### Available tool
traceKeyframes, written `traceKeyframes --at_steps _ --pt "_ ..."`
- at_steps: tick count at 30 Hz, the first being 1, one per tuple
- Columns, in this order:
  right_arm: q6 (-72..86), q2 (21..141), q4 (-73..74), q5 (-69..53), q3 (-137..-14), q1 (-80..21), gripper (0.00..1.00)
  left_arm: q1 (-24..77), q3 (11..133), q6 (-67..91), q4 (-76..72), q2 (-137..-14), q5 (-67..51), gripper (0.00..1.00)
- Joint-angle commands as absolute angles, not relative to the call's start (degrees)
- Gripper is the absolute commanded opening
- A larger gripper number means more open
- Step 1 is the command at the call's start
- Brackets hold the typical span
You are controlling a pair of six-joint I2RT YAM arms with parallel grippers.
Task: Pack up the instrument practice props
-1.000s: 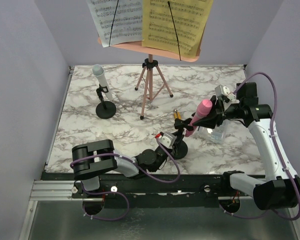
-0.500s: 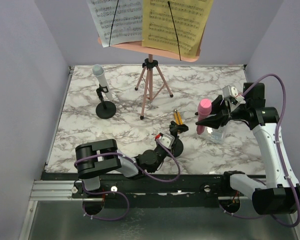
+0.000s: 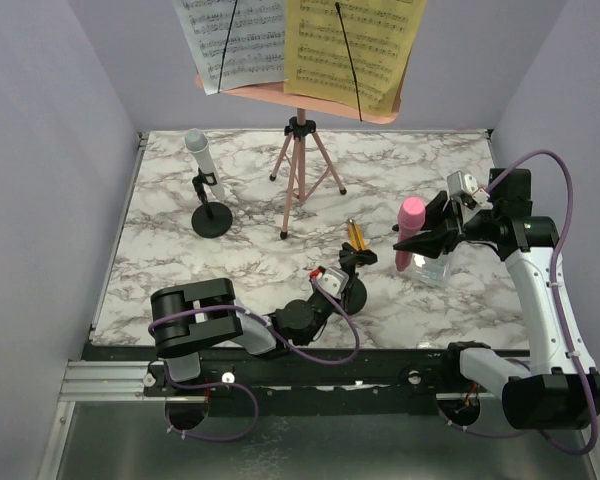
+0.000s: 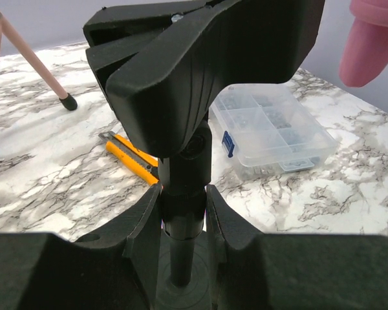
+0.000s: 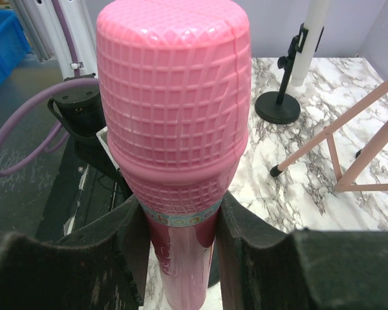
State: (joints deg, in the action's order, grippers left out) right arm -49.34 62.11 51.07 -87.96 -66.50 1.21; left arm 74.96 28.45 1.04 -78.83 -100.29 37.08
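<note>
My right gripper is shut on the pink toy microphone, holding it upright in the air above the clear box; in the right wrist view its fingers press the handle under the pink head. Low at the front, my left gripper is starting to open around the post of a black round-based mic mount, whose clip stands empty. The grey-white microphone sits in the other mount at the back left. The pink music rack on its tripod holds white and yellow pages.
A yellow-and-black cutter lies just behind the near mount. A clear plastic box rests on the marble table under the right gripper. Lilac walls close in the left, back and right sides.
The right gripper has carried the pink microphone out of the near mount's clip and to the right; over the last half second it barely moves. The left gripper is starting to open.
</note>
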Motion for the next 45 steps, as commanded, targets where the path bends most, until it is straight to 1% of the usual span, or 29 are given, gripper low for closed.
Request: traceKeyframes --at_steps 1,4,6,8,10,13,15,18,20,25,30,34,38,42,45 --pt "-48.1 60.9 50.2 -91.0 -65.3 1.9 0.00 74.9 26.7 4.3 -80.7 -98.9 33.6 0.42" --pt "-47.3 60.9 49.5 -90.9 -64.7 2.2 0.00 75.0 26.0 5.1 -80.7 -97.7 32.6 0.65" --pt "-47.1 60.8 49.2 -90.8 -64.5 2.4 0.00 75.0 25.4 5.7 -80.6 -96.9 32.1 0.76" --pt "-47.0 60.7 49.0 -90.7 -64.2 2.6 0.00 75.0 24.7 6.4 -80.6 -96.0 31.4 0.85" --pt "-46.8 60.7 48.6 -90.6 -63.8 2.9 0.00 75.0 23.7 7.2 -80.4 -95.1 30.2 0.91" --pt "-45.9 60.7 47.8 -90.3 -63.4 3.4 0.00 74.9 21.9 9.1 -79.8 -92.9 28.3 0.97" --pt "-45.5 60.6 47.4 -89.9 -63.1 3.8 0.00 75.0 20.6 10.5 -78.4 -90.9 27.1 0.99" --pt "-44.9 60.4 46.4 -89.5 -62.3 4.4 0.00 74.9 19.9 11.7 -72.5 -86.1 25.6 0.99" --pt "-44.1 60.5 45.6 -89.4 -61.9 4.8 0.00 75.0 20.6 12.3 -65.3 -82.2 24.6 0.99" --pt "-40.9 60.6 42.3 -88.0 -61.0 6.1 0.00 74.8 25.0 12.1 -42.0 -72.3 23.3 0.99" --pt "-37.2 60.6 38.7 -86.3 -59.7 7.5 0.00 73.7 31.2 7.3 -19.7 -62.9 20.6 0.99" --pt "-32.4 61.2 34.4 -85.4 -59.0 8.9 0.00 72.0 37.7 3.3 -4.4 -56.9 20.9 0.99" --pt "-27.2 61.2 29.8 -84.4 -57.7 10.8 0.00 69.3 40.3 -1.3 3.1 -51.4 19.9 0.99" --pt "-22.9 61.4 25.9 -83.0 -56.3 12.1 0.00 65.4 39.3 -4.9 5.6 -48.0 18.5 0.99" --pt "-20.4 62.1 23.5 -82.1 -55.9 13.2 0.00 64.7 38.0 -5.7 5.8 -46.8 18.2 0.99"
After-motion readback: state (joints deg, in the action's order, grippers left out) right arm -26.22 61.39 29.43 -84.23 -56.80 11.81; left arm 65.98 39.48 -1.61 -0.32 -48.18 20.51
